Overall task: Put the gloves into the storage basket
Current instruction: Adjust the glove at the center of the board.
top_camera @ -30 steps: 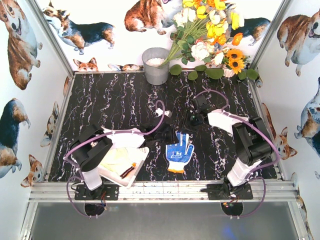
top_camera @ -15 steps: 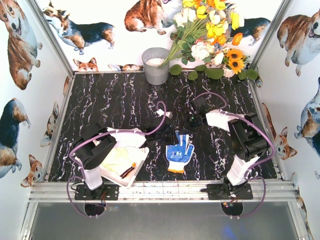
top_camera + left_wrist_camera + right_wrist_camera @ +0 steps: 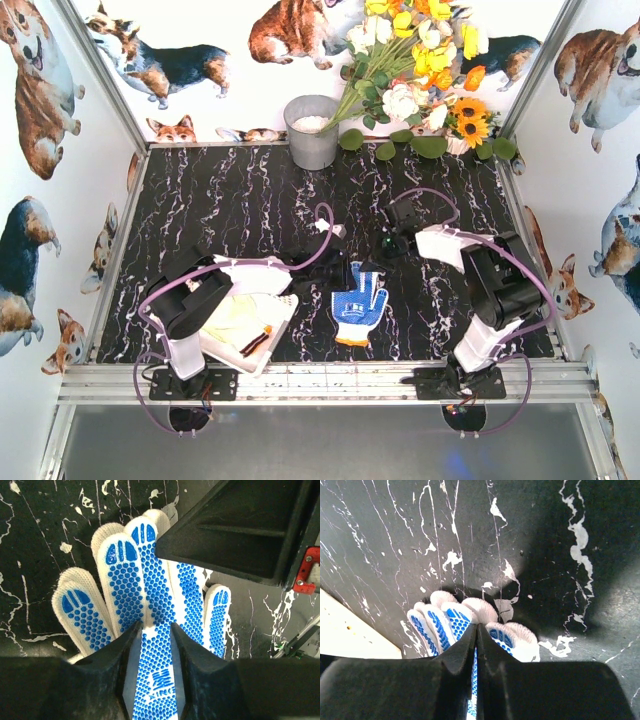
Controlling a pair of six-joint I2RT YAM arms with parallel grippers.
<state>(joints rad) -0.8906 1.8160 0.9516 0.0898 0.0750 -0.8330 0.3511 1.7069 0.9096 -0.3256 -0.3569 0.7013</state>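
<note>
1. One glove (image 3: 358, 303), white with blue dots, is seen lying flat on the black marbled desk (image 3: 230, 200). The dotted side faces up, the orange-edged cuff is toward the near edge, and the fingers point away from the arm bases.
2. The glove is located just right of the basket (image 3: 285, 325), outside it, between the two arms.
3. The basket is found at the near left of the desk, partly covered by the left arm. Pale gloves (image 3: 232, 325), cream to yellowish, are seen inside it. Their number cannot be told.
4. The left gripper (image 3: 335, 283) is positioned over the left side of the glove.
5. In the left wrist view the left gripper (image 3: 153, 627) is seen with its jaws narrowly apart. The gap is filled edge to edge by a strip of the glove (image 3: 145, 605) at the palm. Whether that strip is pinched or only lies under the jaws cannot be told.
6. The right gripper (image 3: 380, 250) is positioned at the far end of the glove, at the fingertips.
7. In the right wrist view the right gripper (image 3: 476, 627) is seen closed, tip against tip. The fingertips of the glove (image 3: 450, 620) are bunched on both sides of the tips and touch them. A sliver of dotted fabric shows in the seam lower down. Whether any fabric is caught cannot be told.
8. A grey bucket (image 3: 313, 130) and flowers (image 3: 420, 70) are noted at the far edge, well apart from the glove.
</note>
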